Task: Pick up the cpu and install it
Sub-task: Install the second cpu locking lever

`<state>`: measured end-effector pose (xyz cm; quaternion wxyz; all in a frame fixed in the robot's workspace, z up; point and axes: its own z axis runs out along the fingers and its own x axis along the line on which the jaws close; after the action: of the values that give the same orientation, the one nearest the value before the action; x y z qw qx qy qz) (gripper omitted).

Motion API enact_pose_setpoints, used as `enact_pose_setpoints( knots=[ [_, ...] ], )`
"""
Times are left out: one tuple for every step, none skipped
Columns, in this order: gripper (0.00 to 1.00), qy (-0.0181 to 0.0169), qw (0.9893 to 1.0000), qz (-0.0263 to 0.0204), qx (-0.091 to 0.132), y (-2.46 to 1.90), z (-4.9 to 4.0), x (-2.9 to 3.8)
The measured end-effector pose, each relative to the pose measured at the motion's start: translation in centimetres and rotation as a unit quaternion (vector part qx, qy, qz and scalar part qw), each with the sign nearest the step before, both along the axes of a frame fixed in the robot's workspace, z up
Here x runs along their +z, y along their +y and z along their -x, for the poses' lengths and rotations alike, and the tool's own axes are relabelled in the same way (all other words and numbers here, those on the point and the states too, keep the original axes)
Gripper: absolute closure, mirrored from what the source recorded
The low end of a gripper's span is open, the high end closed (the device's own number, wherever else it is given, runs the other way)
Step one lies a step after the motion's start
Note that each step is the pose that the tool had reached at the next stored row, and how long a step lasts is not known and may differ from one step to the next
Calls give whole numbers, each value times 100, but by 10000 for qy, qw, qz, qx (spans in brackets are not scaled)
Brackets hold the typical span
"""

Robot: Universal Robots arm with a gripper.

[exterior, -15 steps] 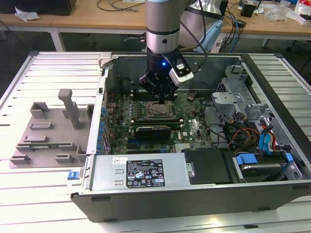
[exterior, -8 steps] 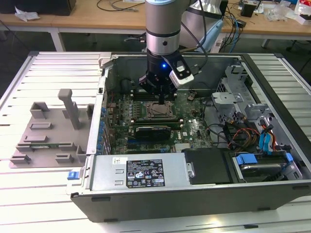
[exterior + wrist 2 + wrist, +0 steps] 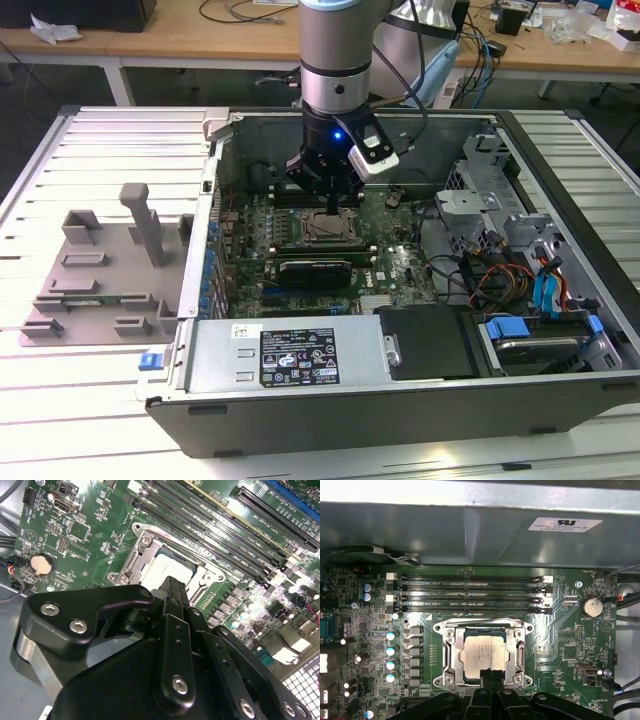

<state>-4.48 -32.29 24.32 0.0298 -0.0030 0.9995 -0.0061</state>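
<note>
The cpu (image 3: 482, 655), a flat square chip with a pale silvery top, lies flat inside the metal-rimmed socket frame (image 3: 449, 650) on the green motherboard; it also shows in the second wrist view (image 3: 161, 569). My gripper (image 3: 491, 674) hangs just over the chip's edge, its two black fingers drawn together with no gap that I can see. Whether the tips touch the chip I cannot tell. In the exterior view the gripper (image 3: 330, 198) stands straight above the socket frame (image 3: 325, 229) inside the open computer case (image 3: 400, 400).
Memory slots (image 3: 470, 595) run beside the socket, with the case wall (image 3: 470, 530) behind them. A coin battery (image 3: 590, 606) and capacitors (image 3: 391, 651) flank it. A grey plastic tray with posts (image 3: 100, 270) sits outside the case at the exterior view's left. Drive bays and cables (image 3: 530, 320) fill the right.
</note>
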Motion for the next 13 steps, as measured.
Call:
enact_pose_setpoints(
  knots=[
    [89,0,10000,-2,0,0,0,0],
    [89,0,10000,-2,0,0,0,0],
    [89,0,10000,-3,0,0,0,0],
    [89,0,10000,-4,1,-1,-5,0],
    [89,3,10000,-3,0,-10,-11,1],
    [89,2,10000,-4,0,-29,-12,0],
    [89,2,10000,-5,0,-92,-12,0],
    [89,2,10000,-13,1,-159,-12,0],
    [89,2,10000,-20,0,-205,-12,0],
    [89,2,10000,-21,0,-229,-12,0],
    [89,3,10000,-20,0,-270,-12,0],
    [89,2,10000,-21,0,-303,-12,0],
    [89,2,10000,-21,1,-325,-12,0]
  ],
)
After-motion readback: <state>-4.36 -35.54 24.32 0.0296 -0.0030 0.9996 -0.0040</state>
